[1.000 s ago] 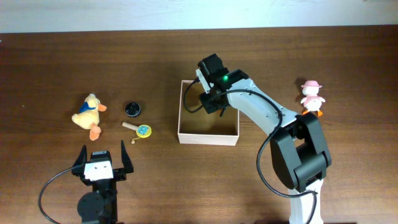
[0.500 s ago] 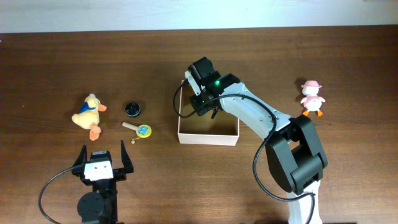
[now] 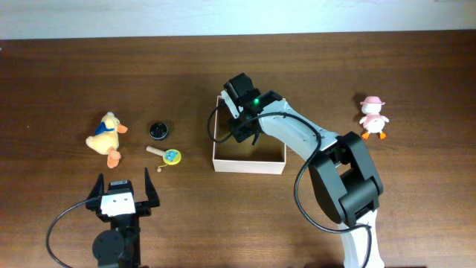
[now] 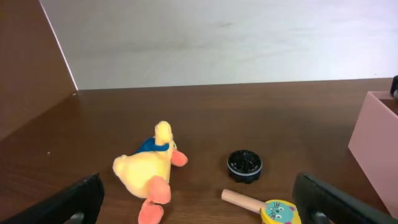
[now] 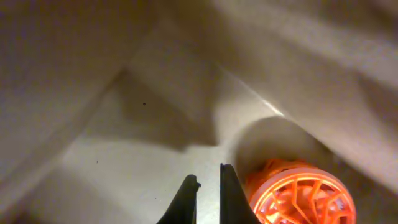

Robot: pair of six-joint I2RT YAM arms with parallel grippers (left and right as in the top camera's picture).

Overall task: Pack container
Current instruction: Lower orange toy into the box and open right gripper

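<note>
The container (image 3: 249, 165) is a square box with white walls and a tan inside, at the table's middle. My right gripper (image 3: 240, 128) reaches into its far left corner. In the right wrist view its fingers (image 5: 208, 186) are nearly together with nothing between them, just above the box floor (image 5: 118, 168). An orange spoked round toy (image 5: 301, 194) lies right beside them. My left gripper (image 3: 121, 195) is open and empty near the front edge; its fingers frame the left wrist view (image 4: 199, 208). The box's wall (image 4: 376, 134) shows there at the right.
A yellow plush duck (image 3: 105, 136) (image 4: 149, 174), a black round disc (image 3: 158, 131) (image 4: 244, 165) and a wooden-handled cat rattle (image 3: 169, 155) (image 4: 267, 208) lie left of the box. A pink-hatted white duck toy (image 3: 371, 117) stands at the right.
My right gripper has moved a little left and down inside the box. The left arm and the toys outside have not moved.
</note>
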